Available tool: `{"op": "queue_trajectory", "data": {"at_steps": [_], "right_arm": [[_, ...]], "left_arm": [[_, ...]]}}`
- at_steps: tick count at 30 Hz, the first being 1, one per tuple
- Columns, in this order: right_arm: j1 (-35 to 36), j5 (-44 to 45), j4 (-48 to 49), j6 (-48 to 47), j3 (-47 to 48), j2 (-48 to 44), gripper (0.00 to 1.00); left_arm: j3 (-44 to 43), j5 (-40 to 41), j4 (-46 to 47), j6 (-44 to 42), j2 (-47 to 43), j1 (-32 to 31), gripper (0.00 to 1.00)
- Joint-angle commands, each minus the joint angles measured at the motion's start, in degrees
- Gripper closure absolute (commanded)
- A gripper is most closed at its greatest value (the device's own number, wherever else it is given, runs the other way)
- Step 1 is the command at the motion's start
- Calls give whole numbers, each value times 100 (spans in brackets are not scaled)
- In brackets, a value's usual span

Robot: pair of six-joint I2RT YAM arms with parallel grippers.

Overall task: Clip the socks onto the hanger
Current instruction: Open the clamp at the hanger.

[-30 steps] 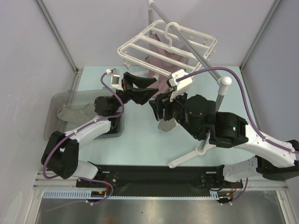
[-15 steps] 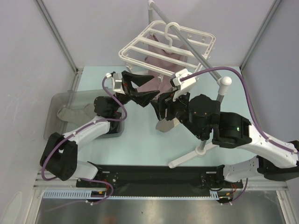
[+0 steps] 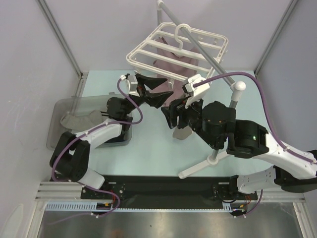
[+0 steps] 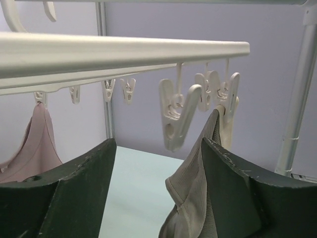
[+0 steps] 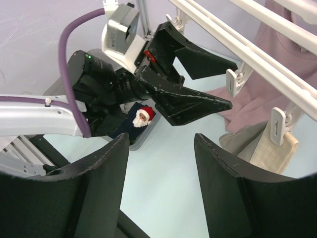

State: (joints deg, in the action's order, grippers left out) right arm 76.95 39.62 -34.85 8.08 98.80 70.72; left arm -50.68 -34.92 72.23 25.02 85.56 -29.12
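Sock (image 4: 190,198): light grey ribbed knit, limp; pinch its top, seemingly pegged above left end effector (image 4: 158,144).
Right end effector (image 5: 161,139): open, like left.

White-shelled left arm (image 3: 96,133) and right arm (image 3: 290,158), black joints, purple cables (image 5: 67,49). Left hand (image 4: 158,148) and right hand (image 5: 161,144) have black wedge fingers (image 4: 74,188).

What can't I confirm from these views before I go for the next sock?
Top view: the clip holding the hung grey sock is hidden beneath the right arm.
Right wrist: the Santa sock is mostly behind the left arm; any second one is unseen.
Left wrist: the grey sock's lower end is cut off by the bottom edge.
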Motion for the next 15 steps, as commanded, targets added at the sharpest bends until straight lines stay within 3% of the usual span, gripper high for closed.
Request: {"op": "queue_trajectory", "data": {"at_steps": [1, 15], "right_arm": [[-13, 55, 110, -8, -28, -146, 39], [-22, 81, 93, 10, -98, -251, 40]], "left_arm": [[-390, -279, 485, 29, 162, -58, 27], [-575, -402, 617, 223, 400, -234, 45]]}}
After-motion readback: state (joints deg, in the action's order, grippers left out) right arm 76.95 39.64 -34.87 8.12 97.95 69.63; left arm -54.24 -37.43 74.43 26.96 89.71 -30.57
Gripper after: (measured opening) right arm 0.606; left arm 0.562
